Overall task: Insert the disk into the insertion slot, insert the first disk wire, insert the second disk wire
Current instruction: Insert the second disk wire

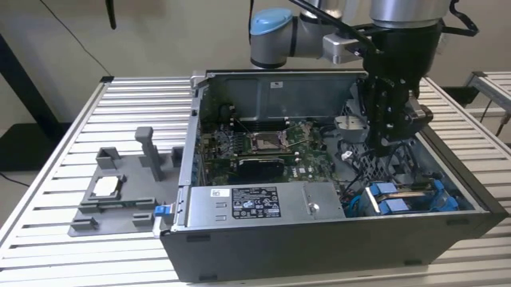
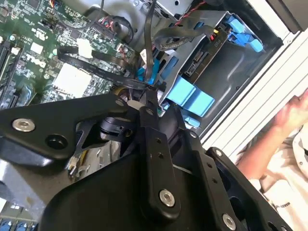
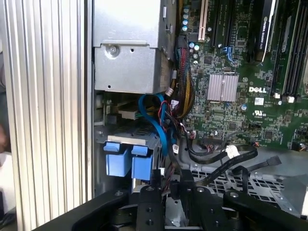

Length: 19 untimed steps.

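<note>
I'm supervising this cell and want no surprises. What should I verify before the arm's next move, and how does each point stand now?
1. The disk sits in the insertion slot: ok.
2. The gripper is low inside the case, beside the disk: ok.
3. The black wires are free of tangles: cannot tell.
4. A wire is plugged into the disk: cannot tell.
5. The person's hand is away from the case: not ok, it is close beside it.

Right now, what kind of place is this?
Probably a robotics lab or assembly test bench: a robot arm reaches into an open computer case on a slatted aluminium table.
</note>
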### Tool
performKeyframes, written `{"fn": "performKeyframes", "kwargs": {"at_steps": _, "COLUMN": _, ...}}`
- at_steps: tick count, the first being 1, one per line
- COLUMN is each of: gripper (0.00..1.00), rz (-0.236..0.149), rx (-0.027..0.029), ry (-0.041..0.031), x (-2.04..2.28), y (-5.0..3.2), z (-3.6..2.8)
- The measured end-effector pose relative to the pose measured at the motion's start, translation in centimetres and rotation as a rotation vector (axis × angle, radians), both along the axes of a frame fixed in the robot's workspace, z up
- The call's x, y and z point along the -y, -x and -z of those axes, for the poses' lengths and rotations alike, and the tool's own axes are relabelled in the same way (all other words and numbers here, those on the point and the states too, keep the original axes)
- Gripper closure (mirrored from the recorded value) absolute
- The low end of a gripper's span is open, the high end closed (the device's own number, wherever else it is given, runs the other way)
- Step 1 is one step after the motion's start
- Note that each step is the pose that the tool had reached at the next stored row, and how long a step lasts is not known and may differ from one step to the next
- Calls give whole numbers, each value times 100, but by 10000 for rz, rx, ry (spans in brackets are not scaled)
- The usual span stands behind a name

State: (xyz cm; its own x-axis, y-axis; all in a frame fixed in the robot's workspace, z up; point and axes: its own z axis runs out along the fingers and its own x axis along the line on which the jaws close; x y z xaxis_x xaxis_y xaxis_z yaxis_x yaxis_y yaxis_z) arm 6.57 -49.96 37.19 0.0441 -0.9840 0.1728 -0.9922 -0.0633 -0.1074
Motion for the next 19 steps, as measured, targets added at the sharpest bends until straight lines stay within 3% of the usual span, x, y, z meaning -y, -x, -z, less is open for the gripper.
{"fn": "performKeyframes", "kwargs": {"at_steps": 1, "gripper": 70, "rz": 0, "rx": 58, "ry": 0, "x": -7, "y": 6, "z": 5}}
{"fn": "performKeyframes", "kwargs": {"at_steps": 5, "gripper": 70, "rz": 0, "rx": 406, "ry": 0, "x": -35, "y": 49, "z": 32}}
{"fn": "performKeyframes", "kwargs": {"at_steps": 8, "gripper": 70, "rz": 0, "rx": 632, "ry": -2, "x": -44, "y": 89, "z": 51}}
{"fn": "performKeyframes", "kwargs": {"at_steps": 11, "gripper": 70, "rz": 0, "rx": 774, "ry": 1, "x": -44, "y": 138, "z": 53}}
{"fn": "performKeyframes", "kwargs": {"at_steps": 14, "gripper": 73, "rz": 1, "rx": 832, "ry": -1, "x": -45, "y": 155, "z": 55}}
{"fn": "performKeyframes", "kwargs": {"at_steps": 15, "gripper": 73, "rz": -1, "rx": 835, "ry": 0, "x": -45, "y": 155, "z": 55}}
{"fn": "performKeyframes", "kwargs": {"at_steps": 16, "gripper": 80, "rz": -2, "rx": 838, "ry": 0, "x": -45, "y": 155, "z": 55}}
{"fn": "performKeyframes", "kwargs": {"at_steps": 19, "gripper": 80, "rz": 0, "rx": 842, "ry": 0, "x": -43, "y": 156, "z": 56}}
